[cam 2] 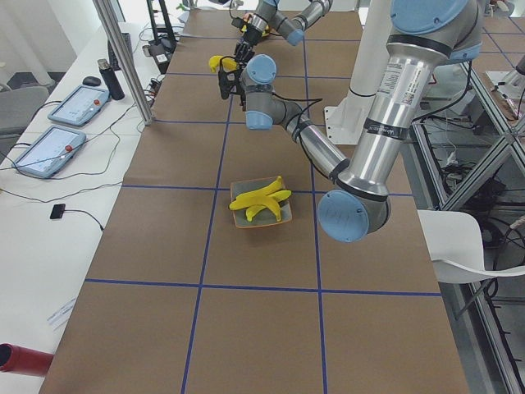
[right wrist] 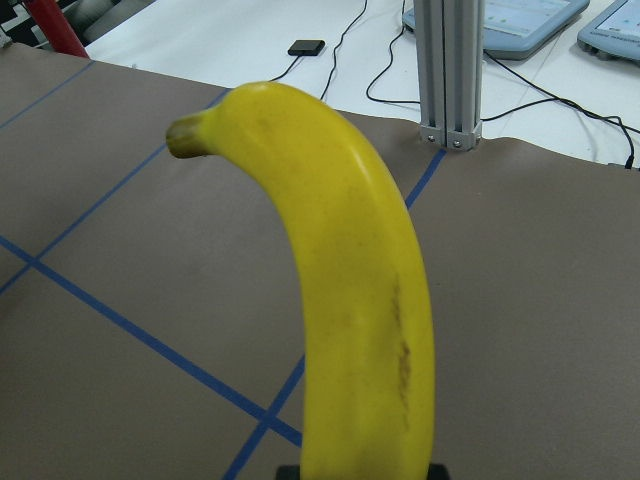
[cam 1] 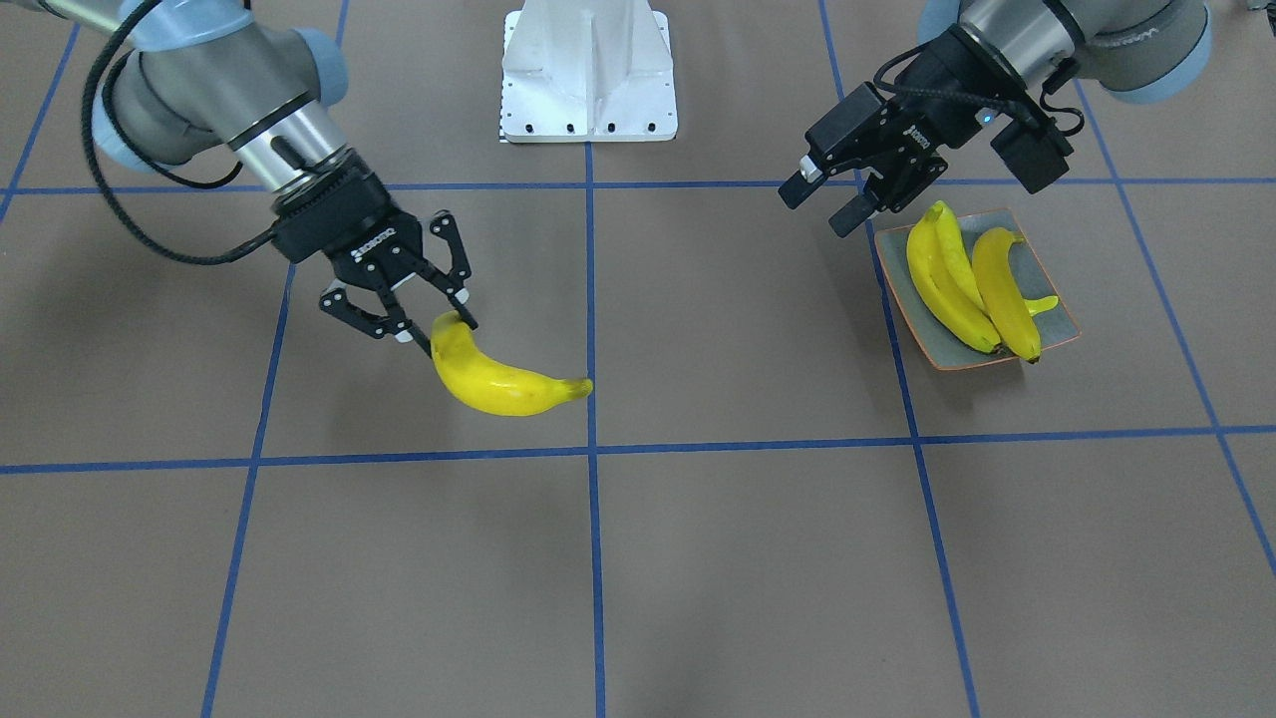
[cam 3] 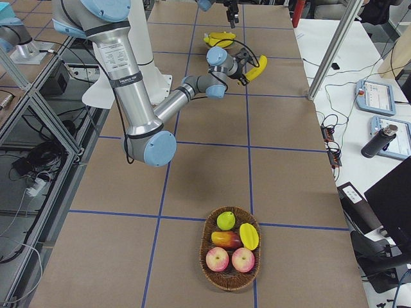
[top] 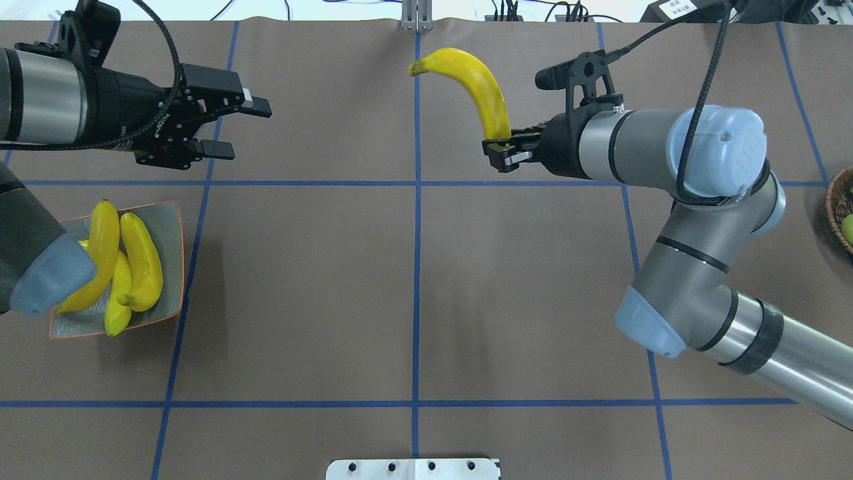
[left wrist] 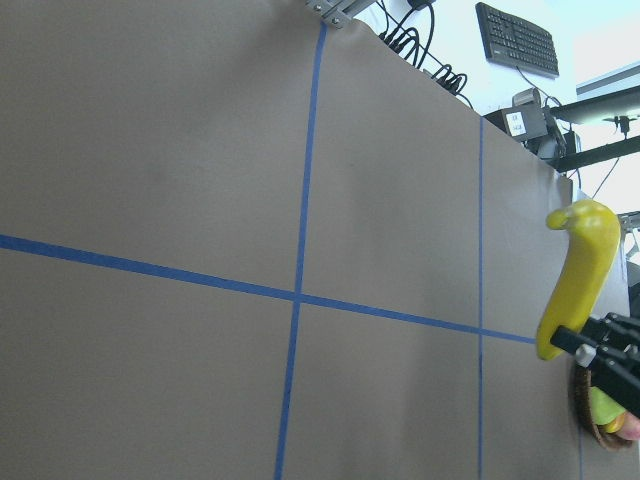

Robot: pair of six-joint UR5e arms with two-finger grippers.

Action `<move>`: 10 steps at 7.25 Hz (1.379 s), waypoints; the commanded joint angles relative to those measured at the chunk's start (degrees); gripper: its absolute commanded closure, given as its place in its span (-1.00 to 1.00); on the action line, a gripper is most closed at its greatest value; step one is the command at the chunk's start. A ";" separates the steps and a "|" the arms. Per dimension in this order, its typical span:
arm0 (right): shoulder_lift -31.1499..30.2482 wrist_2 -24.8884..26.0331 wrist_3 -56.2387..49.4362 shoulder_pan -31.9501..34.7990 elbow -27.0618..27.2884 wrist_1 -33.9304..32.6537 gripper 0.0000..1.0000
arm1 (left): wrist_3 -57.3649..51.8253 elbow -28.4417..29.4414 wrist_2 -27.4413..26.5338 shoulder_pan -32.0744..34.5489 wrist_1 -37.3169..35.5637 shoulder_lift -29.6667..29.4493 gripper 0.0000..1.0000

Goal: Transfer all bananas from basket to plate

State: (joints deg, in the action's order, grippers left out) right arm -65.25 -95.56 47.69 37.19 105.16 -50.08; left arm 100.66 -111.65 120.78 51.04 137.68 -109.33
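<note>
3 curved yellow bananas [top: 140,260] on square grey-green speckled plate [top: 172,227], L side of table [top: 300,280]; my left hand [top: 248,128] beyond it. 4th yellow banana [top: 480,83] in my right hand [top: 498,143], far ctr. Woven basket [top: 833,207] at R edge.

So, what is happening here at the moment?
The right gripper holds one banana by its end, in the air over the middle of the table. Three bananas already lie on the plate. The left gripper hangs open near the plate, nothing between its fingers. The basket seems to hold only other fruit, so this is probably the last banana.
</note>
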 commanded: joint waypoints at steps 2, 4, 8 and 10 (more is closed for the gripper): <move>4.24 12.82 4.43 -8.69 1.45 -3.01 1.00 | 7.44 0.64 -4.24 -0.94 -0.40 -2.20 -0.99; 5.91 16.35 5.40 -10.81 1.02 -3.09 1.00 | 11.21 0.82 -5.55 -1.55 -0.40 -3.42 -0.99; 11.45 25.05 6.02 -16.08 1.10 -10.03 1.00 | 13.77 3.27 -10.92 -4.45 -0.49 -6.50 -0.99; 13.12 29.18 6.02 -18.28 0.93 -12.40 1.00 | 15.26 3.63 -11.01 -4.54 -0.49 -6.95 -0.99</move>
State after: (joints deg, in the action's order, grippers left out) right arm -53.01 -68.95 53.68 20.28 106.24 -61.30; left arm 115.35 -108.25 109.93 46.65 137.21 -115.95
